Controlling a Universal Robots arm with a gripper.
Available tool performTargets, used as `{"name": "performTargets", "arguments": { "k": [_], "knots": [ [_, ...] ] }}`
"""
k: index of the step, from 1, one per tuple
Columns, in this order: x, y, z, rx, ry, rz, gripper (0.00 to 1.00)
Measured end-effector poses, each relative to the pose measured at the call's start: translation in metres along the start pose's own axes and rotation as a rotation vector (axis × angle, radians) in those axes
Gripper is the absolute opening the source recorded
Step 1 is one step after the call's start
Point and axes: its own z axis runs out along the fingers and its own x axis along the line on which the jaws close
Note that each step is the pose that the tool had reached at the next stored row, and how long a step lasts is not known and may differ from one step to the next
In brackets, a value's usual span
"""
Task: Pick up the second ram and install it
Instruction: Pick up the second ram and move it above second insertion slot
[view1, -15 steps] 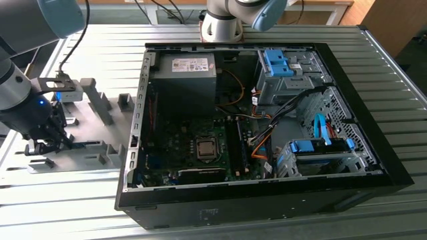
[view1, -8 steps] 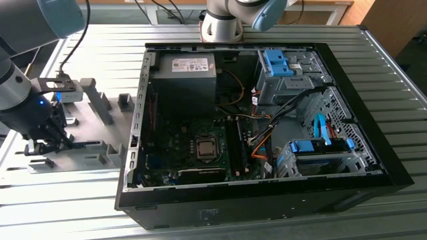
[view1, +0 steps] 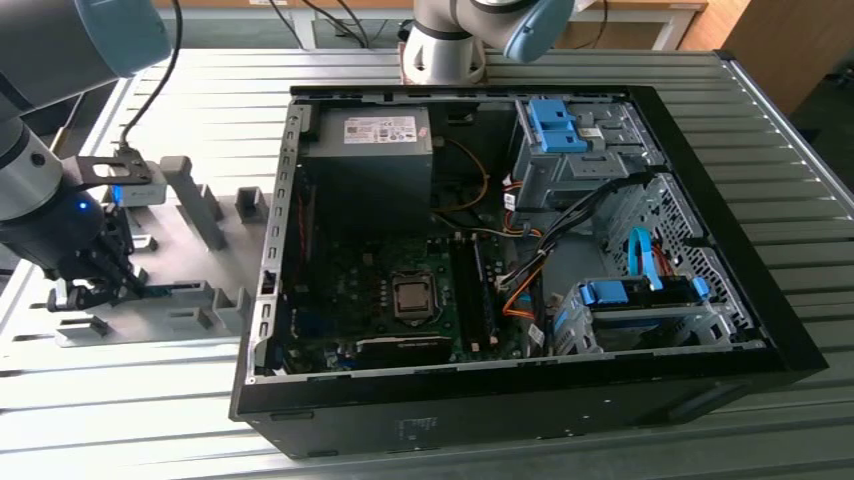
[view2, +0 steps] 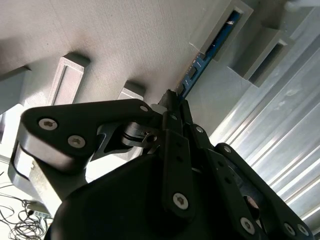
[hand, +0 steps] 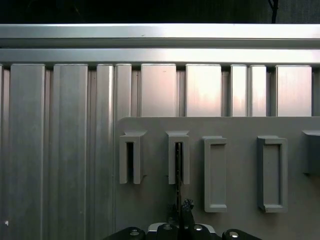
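Tabletop of ribbed aluminium carries a flat grey holder plate. An open black computer case sits just beside that plate, on the exterior view's right. Low over the plate, the black two-finger gripper has its jaws pressed together on one end of the second ram, a slim blue-green stick. The stick's other end stands edge-up in the plate's slotted grey block, likely so its end stays graspable.

Slim blue-green second ram on edge, one end in grey holder, other in the hand
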Motion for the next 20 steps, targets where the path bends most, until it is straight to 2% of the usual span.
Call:
{"name": "performTargets", "arguments": {
  "k": [8,20],
  "knots": [
    [0.0000,-0.0001,-0.0006,0.0003,-0.0002,0.002,0.14],
    [-0.0002,-0.0004,-0.0108,0.0002,-0.0001,0.002,0.14]
  ]
}}
